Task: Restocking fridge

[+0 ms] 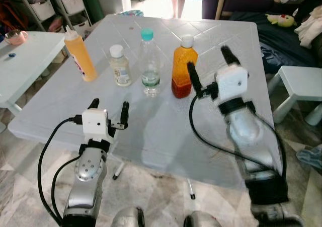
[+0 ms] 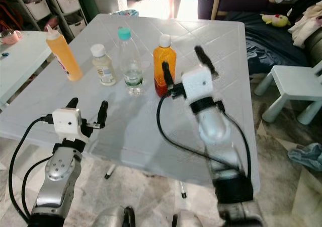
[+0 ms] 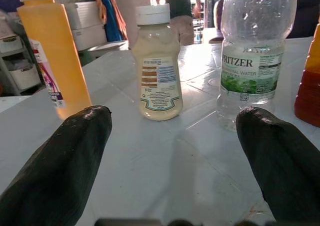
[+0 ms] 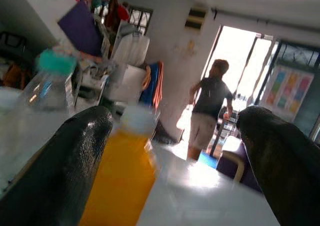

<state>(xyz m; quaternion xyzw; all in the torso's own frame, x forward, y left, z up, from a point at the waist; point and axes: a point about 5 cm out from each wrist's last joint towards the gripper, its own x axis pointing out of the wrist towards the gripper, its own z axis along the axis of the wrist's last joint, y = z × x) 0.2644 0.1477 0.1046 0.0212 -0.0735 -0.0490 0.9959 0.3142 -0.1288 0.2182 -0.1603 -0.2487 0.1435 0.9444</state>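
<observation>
Four containers stand in a row on the white table (image 1: 166, 131): an orange squeeze bottle (image 1: 79, 54), a small cream bottle (image 1: 119, 66), a clear water bottle (image 1: 150, 62) with a teal cap, and an orange juice bottle (image 1: 182, 66) with a white cap. My right gripper (image 1: 209, 68) is open just right of the juice bottle, one finger close beside it; the right wrist view shows that juice bottle (image 4: 122, 181) between the fingers. My left gripper (image 1: 108, 112) is open and empty, low over the table's near edge, facing the cream bottle (image 3: 157, 63).
A low white side table (image 1: 25, 56) stands at the left with a pink cup (image 1: 16, 36). A white stool (image 1: 302, 86) and a dark sofa (image 1: 261, 15) sit at the right. Shelving with bins lines the back left. A person (image 4: 210, 110) stands in the far doorway.
</observation>
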